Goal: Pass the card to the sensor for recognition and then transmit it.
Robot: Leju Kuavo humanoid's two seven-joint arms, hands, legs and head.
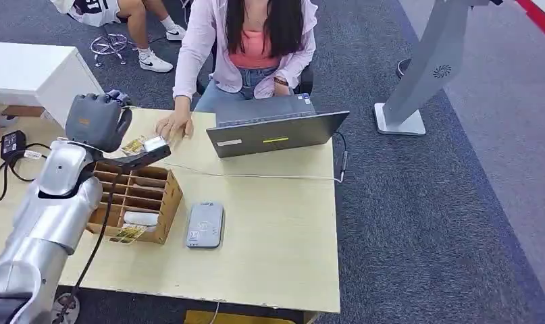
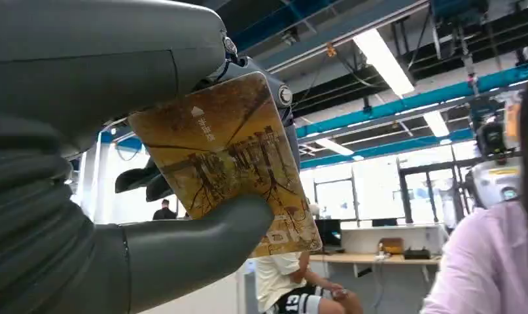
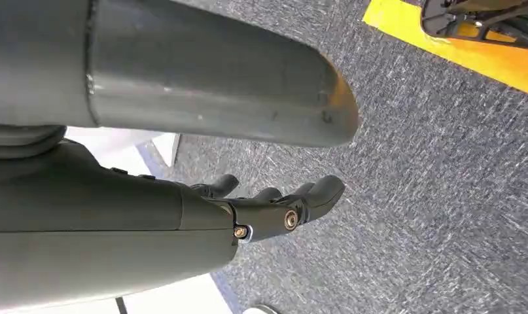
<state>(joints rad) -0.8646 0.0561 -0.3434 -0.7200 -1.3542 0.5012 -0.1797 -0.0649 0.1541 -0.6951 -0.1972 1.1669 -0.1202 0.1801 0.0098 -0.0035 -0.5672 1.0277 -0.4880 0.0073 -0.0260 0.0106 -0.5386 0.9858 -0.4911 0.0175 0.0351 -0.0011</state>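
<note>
My left hand [image 1: 111,128] is raised above the far end of the cardboard divider box [image 1: 163,202], and it pinches a yellow-brown picture card [image 1: 136,145] between thumb and fingers. In the left wrist view the card [image 2: 235,157] lies flat against the fingers with the thumb [image 2: 202,239] pressed on its face. The grey card sensor [image 1: 205,225] lies on the table to the right of the box. A person's hand [image 1: 175,125] rests on the table just beyond the card. My right hand [image 3: 274,209] hangs over the carpet, its fingers apart and holding nothing.
The box holds a white card [image 1: 140,218] and another picture card [image 1: 128,233] at its near end. An open laptop [image 1: 273,131] stands at the table's far side in front of the seated person, its cable [image 1: 269,177] running across the wooden table [image 1: 283,256]. A grey stand [image 1: 418,74] rises at right.
</note>
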